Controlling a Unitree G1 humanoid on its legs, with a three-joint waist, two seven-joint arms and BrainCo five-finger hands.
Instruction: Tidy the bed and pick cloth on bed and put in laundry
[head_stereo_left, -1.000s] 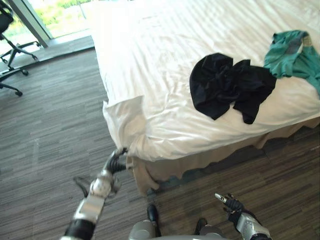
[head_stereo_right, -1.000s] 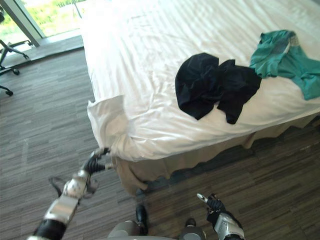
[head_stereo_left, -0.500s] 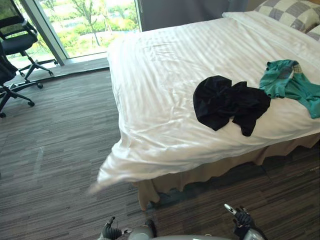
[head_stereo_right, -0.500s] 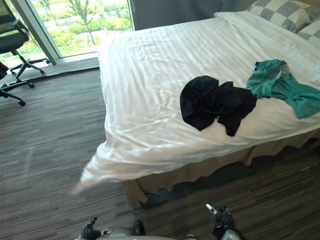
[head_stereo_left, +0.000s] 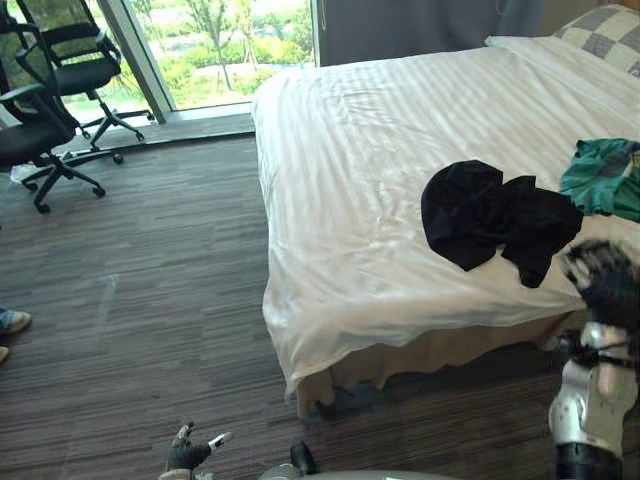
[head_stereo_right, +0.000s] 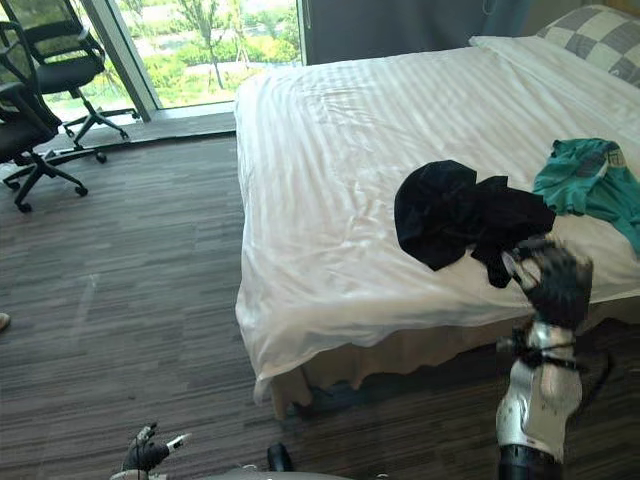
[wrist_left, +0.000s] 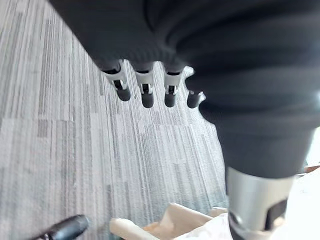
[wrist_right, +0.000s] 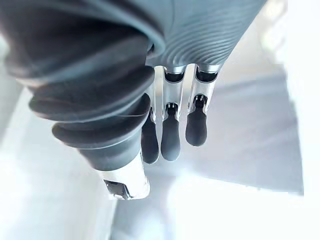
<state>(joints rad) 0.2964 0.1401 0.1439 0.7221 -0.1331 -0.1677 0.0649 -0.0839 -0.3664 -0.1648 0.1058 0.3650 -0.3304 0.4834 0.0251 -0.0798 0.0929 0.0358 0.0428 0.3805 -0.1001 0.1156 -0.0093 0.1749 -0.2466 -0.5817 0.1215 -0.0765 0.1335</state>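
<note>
A crumpled black cloth (head_stereo_left: 490, 215) lies on the white bed (head_stereo_left: 350, 140) near its front edge. To its right is a teal cloth (head_stereo_left: 603, 178). My right hand (head_stereo_right: 553, 282) is raised in front of the bed's near edge, just short of the black cloth's nearest tip. Its fingers (wrist_right: 170, 135) are curled and hold nothing. My left hand (head_stereo_left: 188, 455) hangs low over the floor with its fingers (wrist_left: 146, 95) straight and empty. The sheet's front left corner (head_stereo_left: 300, 350) drapes down over the bed's corner.
Two black office chairs (head_stereo_left: 60, 70) stand by the window at the far left. A checked pillow (head_stereo_left: 605, 20) lies at the head of the bed. A person's shoe (head_stereo_left: 12, 322) shows at the left edge. Wood-look floor (head_stereo_left: 150, 300) runs along the bed's left side.
My left hand let go of the sheet corner and dropped low; the corner now hangs smooth. My right hand rose from near the floor to the black cloth and curled. The camera shifted.
</note>
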